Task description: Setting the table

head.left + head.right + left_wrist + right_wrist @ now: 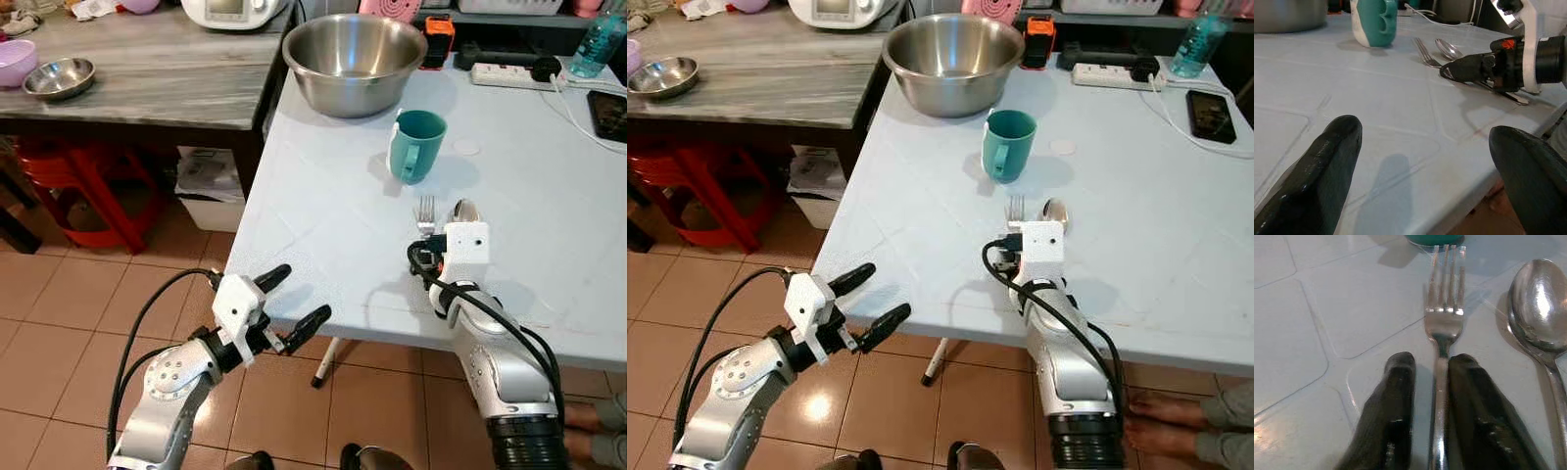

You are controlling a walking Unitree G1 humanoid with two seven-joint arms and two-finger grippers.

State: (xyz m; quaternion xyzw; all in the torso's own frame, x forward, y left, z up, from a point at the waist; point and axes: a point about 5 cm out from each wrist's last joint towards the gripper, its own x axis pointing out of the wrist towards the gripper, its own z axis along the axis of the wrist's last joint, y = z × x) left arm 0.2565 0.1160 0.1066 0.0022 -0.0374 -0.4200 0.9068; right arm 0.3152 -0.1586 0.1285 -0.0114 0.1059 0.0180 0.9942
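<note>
Right claw low on tabletop, fingers slightly open around fork handle, likely to slide it straight. Fork flat beside spoon, near teal mug. Left claw wide open, holding nothing, waits off tabletop edge.

A silver fork was laid flat beside a spoon, near an upright teal mug.
</note>
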